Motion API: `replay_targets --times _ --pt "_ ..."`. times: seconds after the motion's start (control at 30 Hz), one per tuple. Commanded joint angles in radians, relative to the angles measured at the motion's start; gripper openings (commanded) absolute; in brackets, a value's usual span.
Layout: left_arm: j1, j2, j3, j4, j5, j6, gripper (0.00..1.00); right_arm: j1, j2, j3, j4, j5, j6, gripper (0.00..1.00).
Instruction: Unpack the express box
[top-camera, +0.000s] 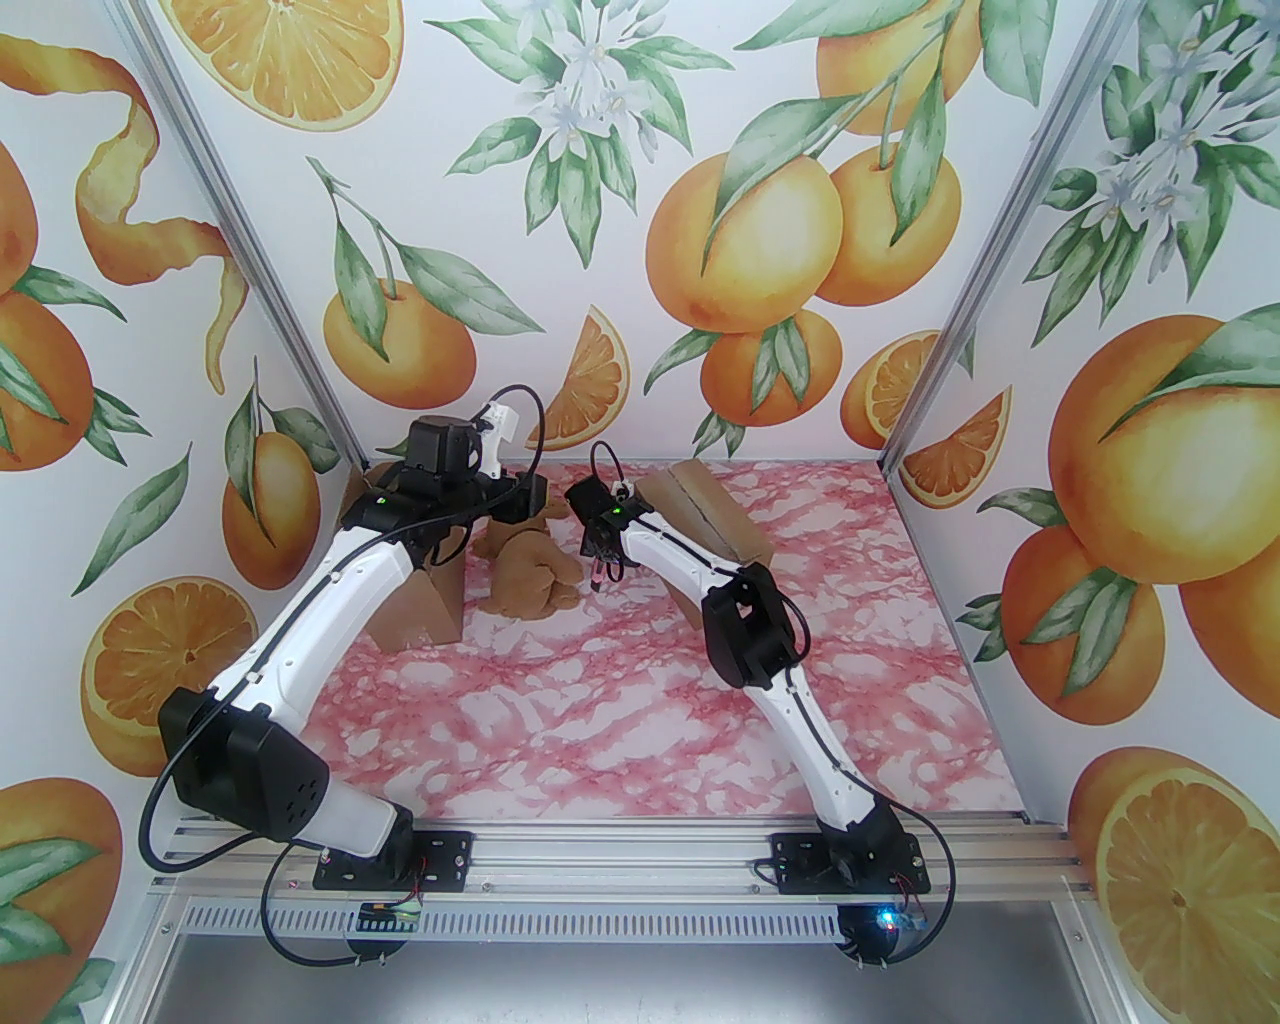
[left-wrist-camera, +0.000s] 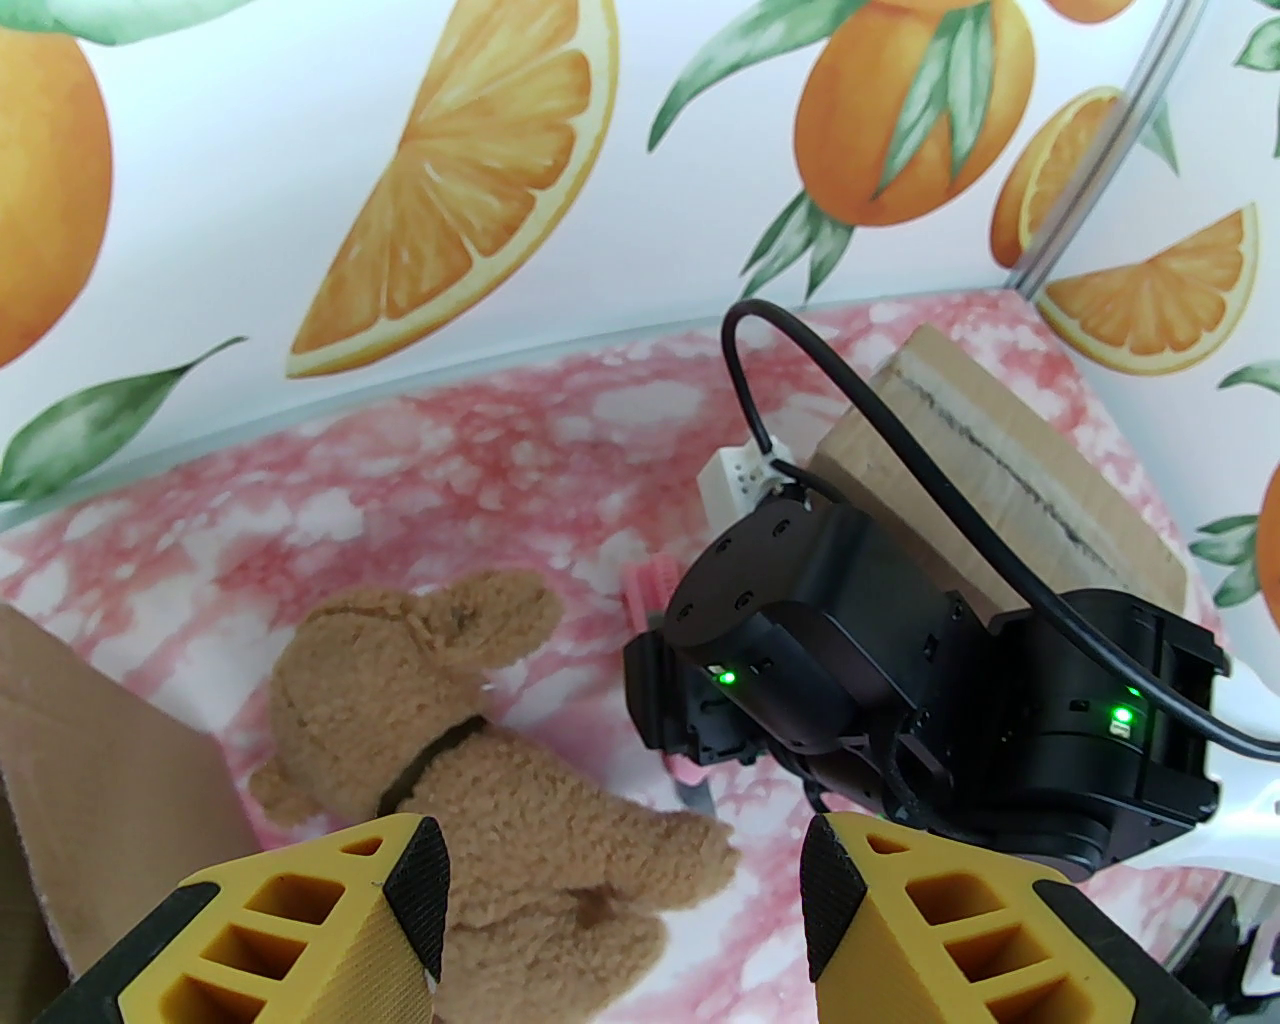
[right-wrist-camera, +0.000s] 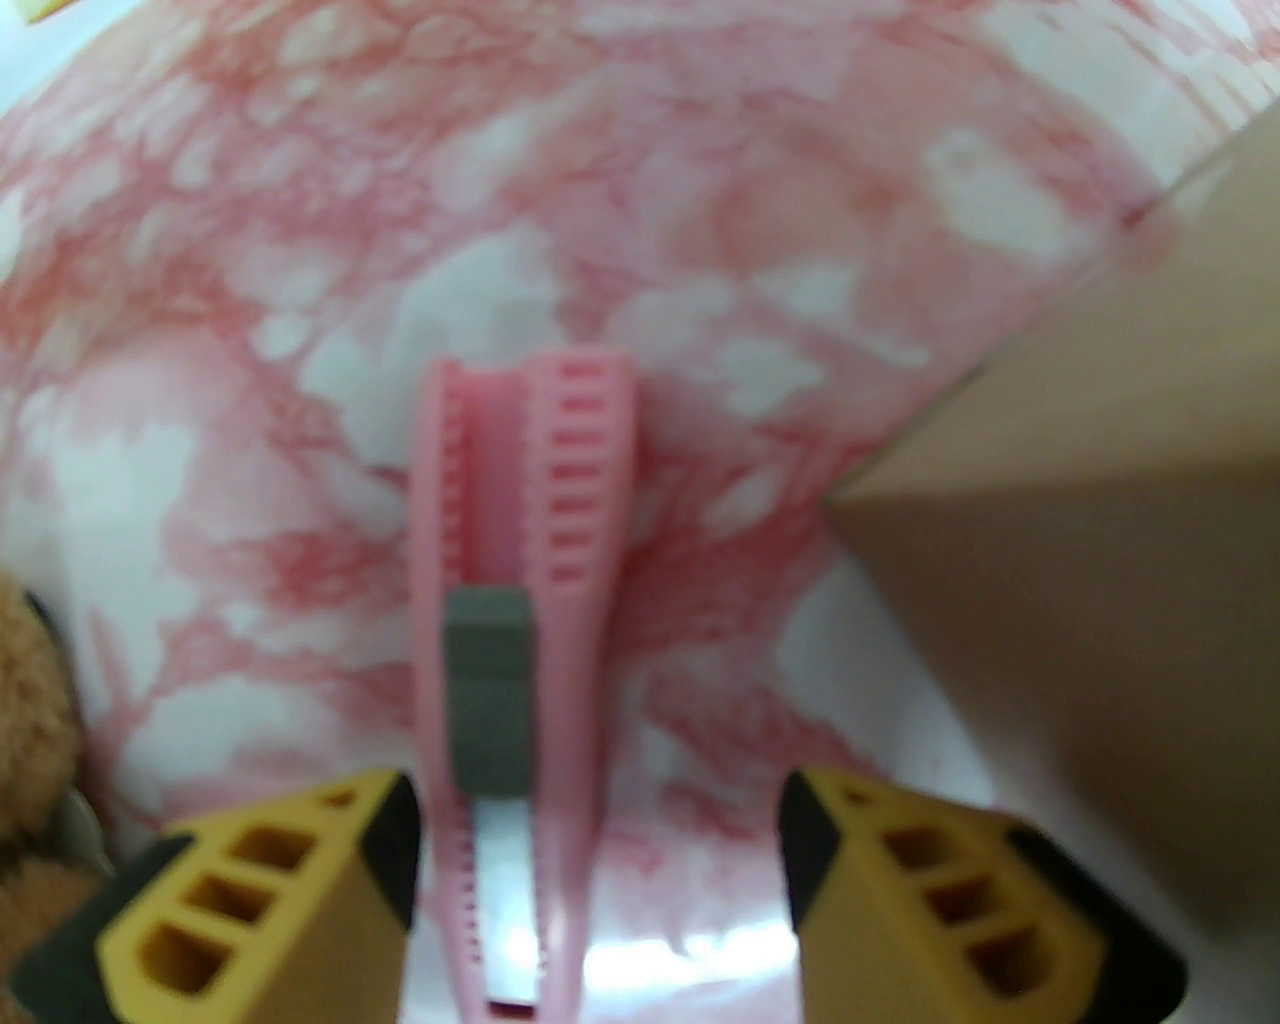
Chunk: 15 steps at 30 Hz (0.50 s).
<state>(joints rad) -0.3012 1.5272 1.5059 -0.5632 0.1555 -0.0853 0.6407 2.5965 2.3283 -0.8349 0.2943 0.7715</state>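
Orange-print walls (top-camera: 700, 150) enclose a pink marbled table (top-camera: 640, 720). In the top view a tan plush (top-camera: 525, 575) lies at 11 o'clock, between two cardboard boxes. The left box (top-camera: 420, 610) sits at 10 o'clock under the left arm. The right box (top-camera: 715, 510) sits at 12 o'clock, with a seam along its top. The left pincer (left-wrist-camera: 625, 900) hangs over the plush, fingers well apart and empty. The right pincer (right-wrist-camera: 600, 870) stands open astride a pink cutter (right-wrist-camera: 520, 620) lying on the table, not gripping it.
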Motion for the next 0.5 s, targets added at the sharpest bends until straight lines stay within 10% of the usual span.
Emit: replay_targets --times 0.0,0.47 --pt "0.007 0.015 0.045 -0.013 -0.008 0.019 0.62 -0.002 0.049 0.068 0.001 -0.009 0.017 0.65" --pt "0.01 0.054 0.097 -0.063 -0.005 0.035 0.62 -0.005 0.209 0.341 -0.273 0.02 -0.008 0.44"
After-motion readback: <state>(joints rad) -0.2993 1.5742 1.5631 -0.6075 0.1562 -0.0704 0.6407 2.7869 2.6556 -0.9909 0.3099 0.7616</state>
